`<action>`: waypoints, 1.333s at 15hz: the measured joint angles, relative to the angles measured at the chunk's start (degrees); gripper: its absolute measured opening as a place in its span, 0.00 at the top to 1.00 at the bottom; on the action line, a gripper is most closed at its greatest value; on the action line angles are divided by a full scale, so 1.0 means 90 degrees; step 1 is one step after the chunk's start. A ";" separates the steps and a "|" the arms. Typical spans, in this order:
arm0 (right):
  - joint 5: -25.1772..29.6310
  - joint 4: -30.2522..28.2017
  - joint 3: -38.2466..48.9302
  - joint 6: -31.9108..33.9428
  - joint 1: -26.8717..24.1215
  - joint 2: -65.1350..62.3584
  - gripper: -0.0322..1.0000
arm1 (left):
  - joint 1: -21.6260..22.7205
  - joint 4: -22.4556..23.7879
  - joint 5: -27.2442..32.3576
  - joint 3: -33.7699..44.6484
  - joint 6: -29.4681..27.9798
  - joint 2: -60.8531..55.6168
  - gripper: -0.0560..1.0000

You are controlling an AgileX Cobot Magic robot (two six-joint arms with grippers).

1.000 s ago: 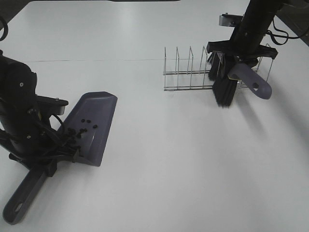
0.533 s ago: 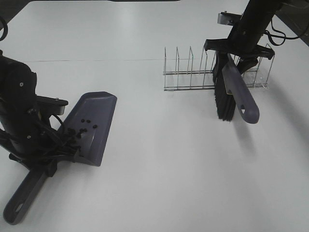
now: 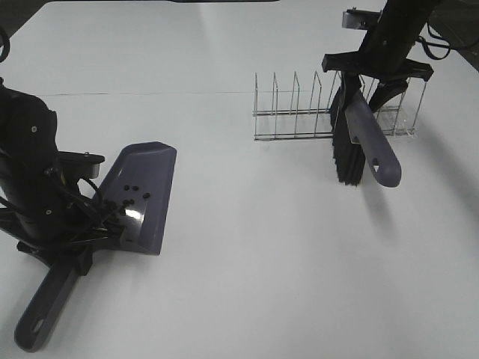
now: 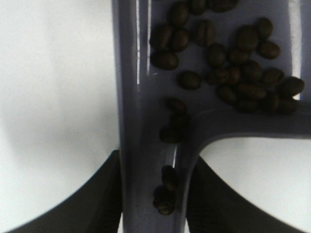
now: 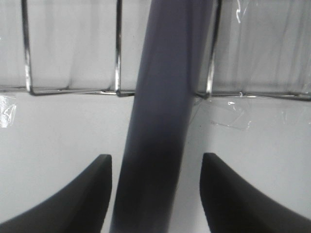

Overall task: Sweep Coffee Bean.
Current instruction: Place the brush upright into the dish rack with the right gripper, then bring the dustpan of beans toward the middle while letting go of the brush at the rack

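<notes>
The purple-grey dustpan point(image 3: 146, 187) lies at the left of the table with the coffee bean point(image 3: 127, 202) pile near its back wall. My left gripper point(image 3: 71, 254) is shut on the dustpan's handle point(image 4: 146, 145); up close, beans point(image 4: 233, 73) crowd the pan and a few sit along the handle between the fingers point(image 4: 104, 199). The brush point(image 3: 370, 146) leans in the wire rack point(image 3: 292, 112), bristles point(image 3: 346, 153) down on the table. My right gripper point(image 3: 378, 75) hangs open above it. In the right wrist view its fingers point(image 5: 92, 194) stand clear of the brush handle point(image 5: 160, 121) on both sides.
The wire rack's dividers point(image 5: 118, 48) stand at the back right, with a scrap of clear tape point(image 5: 228, 119) on the table beside them. The white table point(image 3: 262, 262) stretches between dustpan and rack. Dark arm links rise at the left edge point(image 3: 26, 164).
My right gripper opened and let go of the brush, whose handle swung down toward the front and now leans in the rack. The dustpan shifted slightly in the left grip.
</notes>
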 joint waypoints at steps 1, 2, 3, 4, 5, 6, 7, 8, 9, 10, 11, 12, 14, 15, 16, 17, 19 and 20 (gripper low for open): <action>-0.0006 -0.0025 0.0000 0.0000 0.0000 -0.0102 0.48 | 0.0000 -0.0019 0.0000 0.0000 -0.0166 0.0000 0.65; -0.0006 -0.0025 -0.0006 0.0000 0.0000 -0.0191 0.48 | 0.0000 -0.0032 0.0000 0.0000 -0.0261 0.0000 0.65; -0.0006 -0.0019 -0.0006 0.0000 0.0000 -0.0267 0.48 | 0.0000 -0.0038 -0.0006 0.0000 -0.0312 0.0000 0.65; -0.0006 -0.0019 -0.0006 0.0000 0.0000 -0.0337 0.48 | 0.0000 -0.0045 -0.0025 0.0000 -0.0350 0.0000 0.65; -0.0006 0.0000 -0.0006 0.0000 0.0000 -0.0427 0.48 | 0.0000 -0.0057 -0.0051 0.0000 -0.0357 0.0000 0.65; -0.0006 0.0006 -0.0006 0.0000 0.0000 -0.0547 0.48 | 0.0000 -0.0095 -0.0070 -0.0057 -0.0376 0.0013 0.65; 0.0000 0.0019 -0.0006 0.0000 0.0000 -0.0688 0.48 | 0.0000 -0.0140 -0.0076 -0.0172 -0.0376 0.0057 0.65; 0.0000 0.0025 -0.0006 0.0000 0.0000 -0.0751 0.48 | 0.0000 -0.0153 -0.0083 -0.0255 -0.0382 0.0095 0.65; 0.0000 0.0038 -0.0006 0.0000 0.0000 -0.0840 0.48 | 0.0000 -0.0159 -0.0076 -0.0407 -0.0382 0.0172 0.65; 0.0000 0.0038 -0.0006 0.0000 0.0000 -0.0885 0.48 | 0.0000 -0.0166 0.0019 -0.0624 -0.0382 0.0267 0.65; 0.0000 0.0045 -0.0006 0.0000 0.0000 -0.0942 0.48 | 0.0000 -0.0166 0.0146 -0.0872 -0.0382 0.0420 0.65; 0.0000 0.0089 -0.0006 0.0000 0.0000 -0.1006 0.48 | 0.0000 -0.0153 0.0267 -0.1108 -0.0382 0.0567 0.65; 0.0006 0.0159 -0.0006 0.0000 0.0000 -0.1133 0.48 | 0.0000 -0.0153 0.0401 -0.1528 -0.0382 0.0802 0.65; 0.0006 0.0166 -0.0006 0.0000 0.0000 -0.1216 0.48 | 0.0000 -0.0153 0.0465 -0.1655 -0.0382 0.0859 0.65; 0.0006 0.0178 -0.0006 0.0000 0.0000 -0.1286 0.48 | 0.0000 -0.0153 0.0503 -0.1719 -0.0382 0.0904 0.65; 0.0006 0.0185 -0.0006 0.0000 0.0000 -0.1337 0.48 | 0.0000 -0.0153 0.0503 -0.1757 -0.0382 0.0910 0.65; 0.0006 0.0185 -0.0006 0.0000 0.0000 -0.1381 0.48 | 0.0000 -0.0153 0.0509 -0.1763 -0.0382 0.0923 0.62; 0.0006 0.0185 -0.0006 0.0000 0.0000 -0.1381 0.48 | 0.0019 -0.0076 0.0516 -0.1770 -0.0376 0.0923 0.44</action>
